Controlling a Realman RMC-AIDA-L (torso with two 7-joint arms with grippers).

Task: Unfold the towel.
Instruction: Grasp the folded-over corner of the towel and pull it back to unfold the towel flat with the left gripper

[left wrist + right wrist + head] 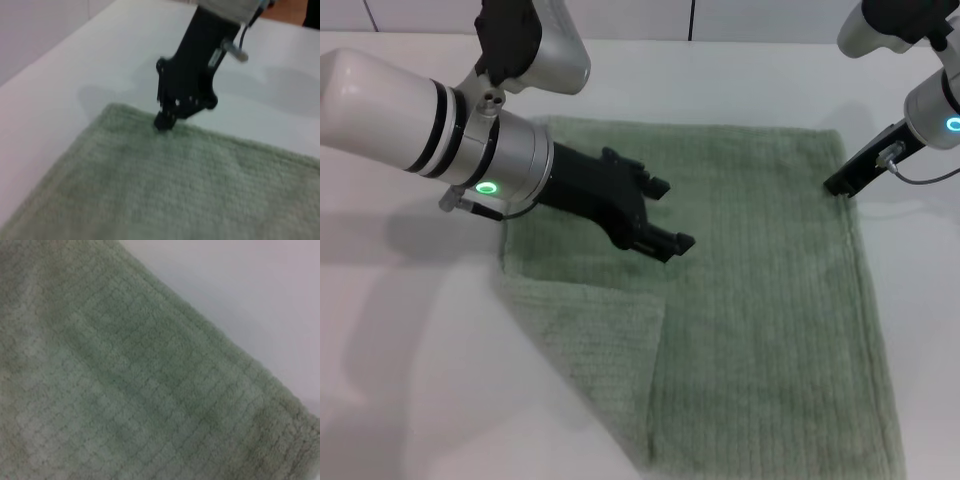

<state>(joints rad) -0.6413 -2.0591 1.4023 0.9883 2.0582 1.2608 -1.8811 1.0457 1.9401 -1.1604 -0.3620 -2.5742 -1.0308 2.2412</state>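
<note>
Head view: left gripper (665, 215) spread above towel (760, 300) — near-left corner folded over. Left wrist view: right gripper (163, 121) touching the far edge, grip indeterminate.

Towel (760, 300) pale sage green, ribbed, seemingly grid-textured; table (740, 80) white.

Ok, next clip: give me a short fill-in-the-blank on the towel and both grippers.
1. The towel is pale ____ in colour.
2. The towel's near-left corner is ____ over onto the cloth.
3. The left gripper has its fingers ____ above the towel.
4. The right gripper touches the towel near its far-____ corner.

Missing words: green; folded; open; right
</note>
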